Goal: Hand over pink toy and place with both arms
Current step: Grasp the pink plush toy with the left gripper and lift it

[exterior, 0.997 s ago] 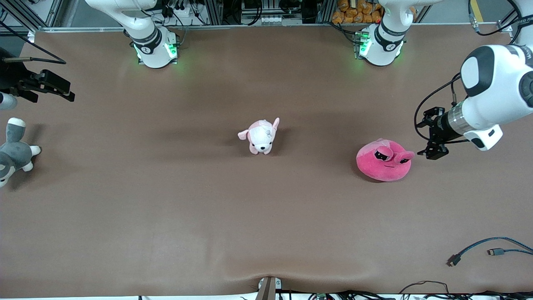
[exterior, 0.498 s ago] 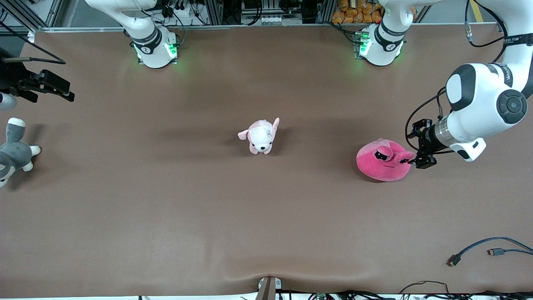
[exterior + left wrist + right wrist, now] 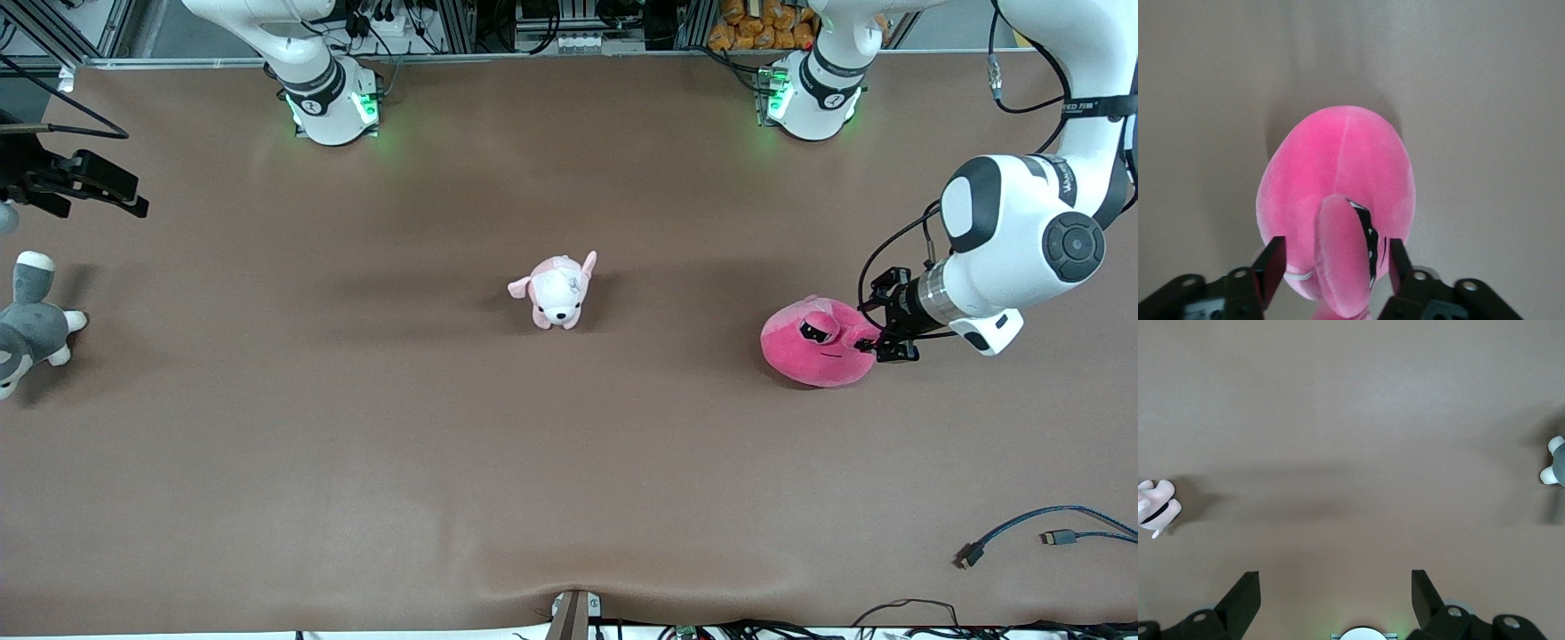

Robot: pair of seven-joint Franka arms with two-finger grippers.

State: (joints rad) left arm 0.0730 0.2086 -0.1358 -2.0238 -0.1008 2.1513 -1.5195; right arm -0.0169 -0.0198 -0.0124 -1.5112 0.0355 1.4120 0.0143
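The pink toy (image 3: 813,351) is a round hot-pink plush resting on the table toward the left arm's end, its eyes facing up. My left gripper (image 3: 876,347) is above the table at the toy's top. In the left wrist view the toy (image 3: 1338,173) fills the middle, and the left gripper (image 3: 1333,250) is open, with its fingers (image 3: 1271,267) standing on either side of one bulging eye; narrow gaps show between pads and plush. My right gripper (image 3: 116,191) waits open above the right arm's end of the table, and in its wrist view the right gripper (image 3: 1335,577) has nothing between its fingers.
A pale pink-and-white puppy plush (image 3: 557,291) stands mid-table, its paw (image 3: 1155,503) showing in the right wrist view. A grey-and-white plush (image 3: 31,329) lies at the right arm's end. Loose cables (image 3: 1040,533) lie near the front edge at the left arm's end.
My left gripper has come down from above the pink toy until its fingers straddle the eye bulge, and the fingers have narrowed. The right gripper has drifted slightly.
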